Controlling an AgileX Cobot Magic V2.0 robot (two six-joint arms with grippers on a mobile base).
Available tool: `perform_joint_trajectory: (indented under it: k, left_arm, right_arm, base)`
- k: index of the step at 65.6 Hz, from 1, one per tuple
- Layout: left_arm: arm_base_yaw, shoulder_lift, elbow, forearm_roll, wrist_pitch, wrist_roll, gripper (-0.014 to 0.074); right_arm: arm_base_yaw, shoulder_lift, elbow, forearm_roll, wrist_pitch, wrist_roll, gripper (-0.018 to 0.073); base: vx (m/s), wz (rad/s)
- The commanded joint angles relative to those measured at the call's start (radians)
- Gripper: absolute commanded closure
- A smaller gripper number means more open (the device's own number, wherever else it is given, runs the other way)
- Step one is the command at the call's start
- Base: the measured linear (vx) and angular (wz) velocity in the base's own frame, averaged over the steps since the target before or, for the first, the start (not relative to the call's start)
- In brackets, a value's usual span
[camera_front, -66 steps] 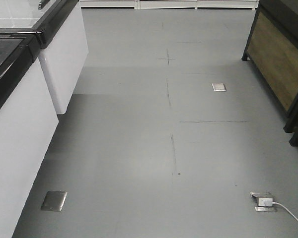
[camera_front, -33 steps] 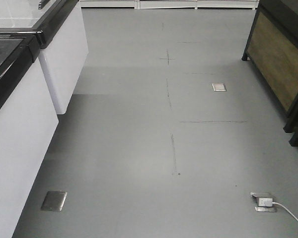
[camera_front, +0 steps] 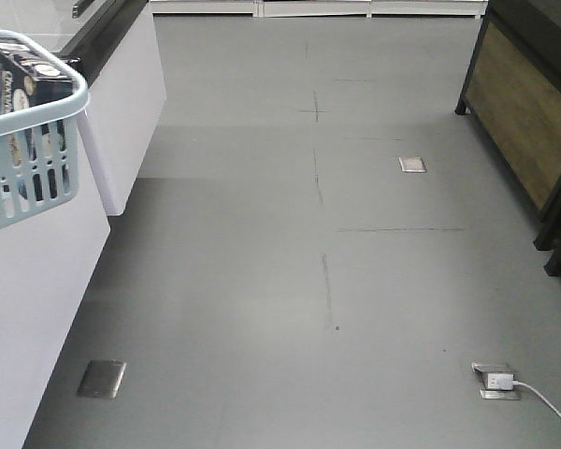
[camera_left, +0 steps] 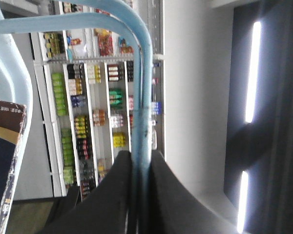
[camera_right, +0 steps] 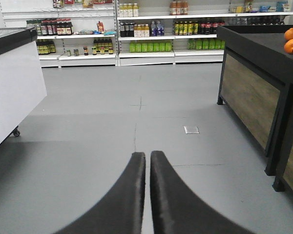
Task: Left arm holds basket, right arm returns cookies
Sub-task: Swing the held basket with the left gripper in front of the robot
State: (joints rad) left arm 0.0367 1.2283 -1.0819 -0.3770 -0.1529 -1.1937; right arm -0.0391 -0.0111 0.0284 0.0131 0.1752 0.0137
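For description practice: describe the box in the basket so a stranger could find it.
Find the white cabinet on the left. Before it hangs a light blue slotted basket. The box stands inside, above the rim, dark navy unlike its pale surroundings.

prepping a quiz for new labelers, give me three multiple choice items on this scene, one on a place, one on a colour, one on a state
1. In the front view, where is the basket? A upper left; B lower right; C centre.
2. What colour is it? A red; B green; C light blue.
3. How is the right claw? A wide open; B shut and empty; C shut on a carton.
Answers: 1 A, it shows high at the left edge. 2 C, its slotted wall is pale blue. 3 B, its fingers meet with nothing between them.
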Motion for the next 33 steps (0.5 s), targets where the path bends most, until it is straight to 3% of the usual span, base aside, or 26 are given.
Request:
perform_joint_trajectory:
  k: [1, 16, 33]
  left_arm:
    - [-0.058, -0.037, -0.042, 0.063, -0.157, -0.052, 0.0602]
    - [-0.167, -0.037, -0.042, 0.266, -0.236, -0.263, 0.0602]
    - [-0.229, -0.033, -0.038, 0.624, -0.321, -0.596, 0.0602]
  right_arm:
    - [0.001, -0.013, 0.017, -0.005, -0.072, -0.005, 0.0566]
    - [0.001, -0.013, 0.017, -0.005, -0.072, -0.005, 0.0566]
    - [0.001, -0.013, 0.017, -0.005, -0.072, -0.005, 0.0566]
  base:
    - [0.0, 0.0]
    - [0.0, 0.0]
    - [0.0, 0.0]
